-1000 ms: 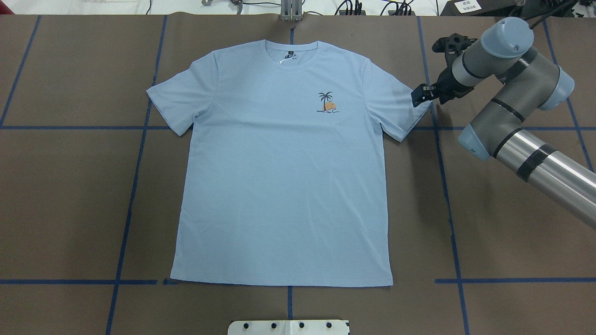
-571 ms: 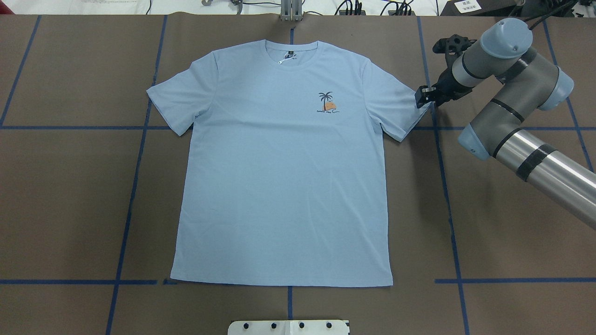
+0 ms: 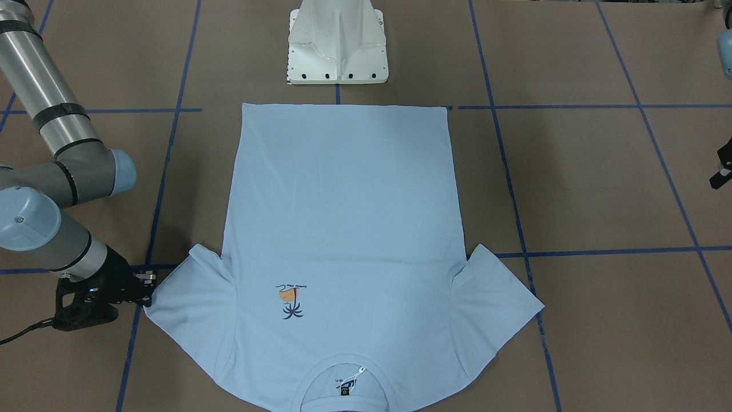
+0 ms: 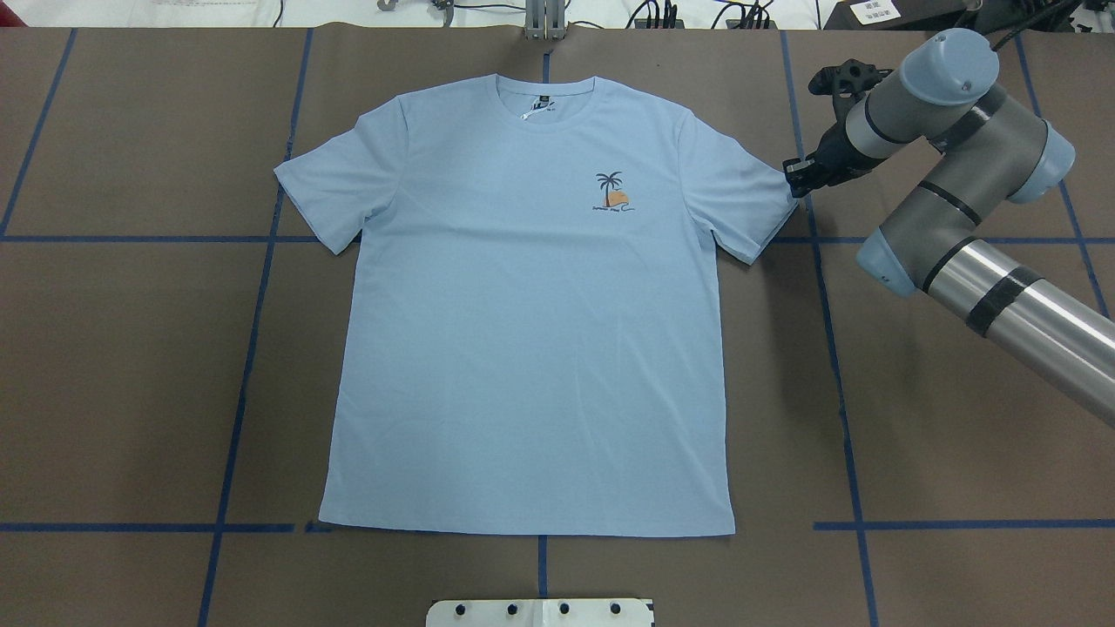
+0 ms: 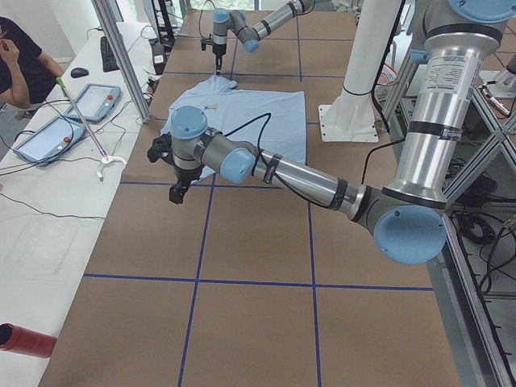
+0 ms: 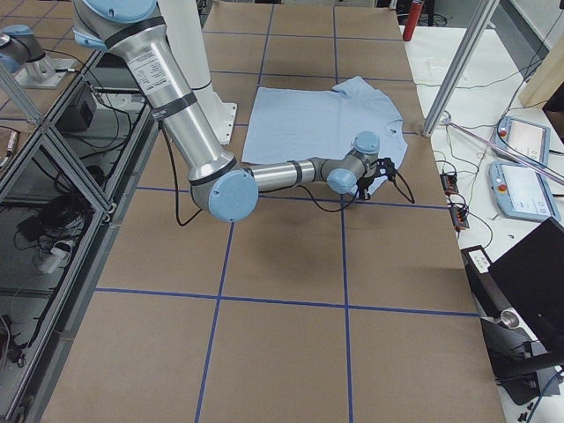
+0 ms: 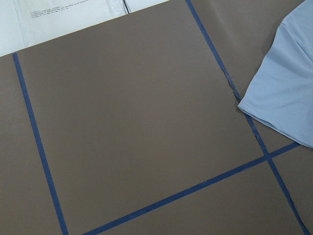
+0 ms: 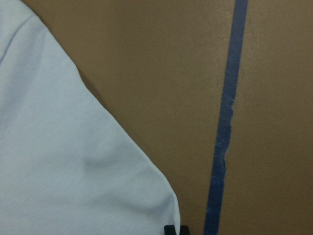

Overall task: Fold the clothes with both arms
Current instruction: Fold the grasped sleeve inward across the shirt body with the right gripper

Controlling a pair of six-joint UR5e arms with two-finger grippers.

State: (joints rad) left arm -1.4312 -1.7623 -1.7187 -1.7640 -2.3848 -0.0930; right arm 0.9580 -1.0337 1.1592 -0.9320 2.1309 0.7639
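The pale blue T-shirt (image 4: 523,331) lies flat, print up, neck toward the far edge; it also shows as the T-shirt (image 3: 343,200). My right gripper (image 4: 791,178) sits low at the outer hem of its right-hand sleeve, jaws drawn together on the sleeve's edge. In the right wrist view the sleeve corner (image 8: 63,161) runs down to a black fingertip (image 8: 171,230). My left gripper (image 5: 175,193) hangs above bare table off the other sleeve (image 7: 286,83). It shows in the left view, as the left gripper (image 3: 720,174), and it is open.
The white pedestal base (image 3: 337,46) stands just to the near side of the shirt's hem. Blue tape lines (image 4: 253,348) grid the brown table. On a side bench beyond the far edge lie tablets (image 5: 89,101), cables and a red cylinder (image 5: 24,340), and a person (image 5: 20,64) sits there.
The right gripper's fingers, spread a second ago, have drawn together at the sleeve's hem, and the gripper has shifted slightly toward the far right. The shirt has not moved.
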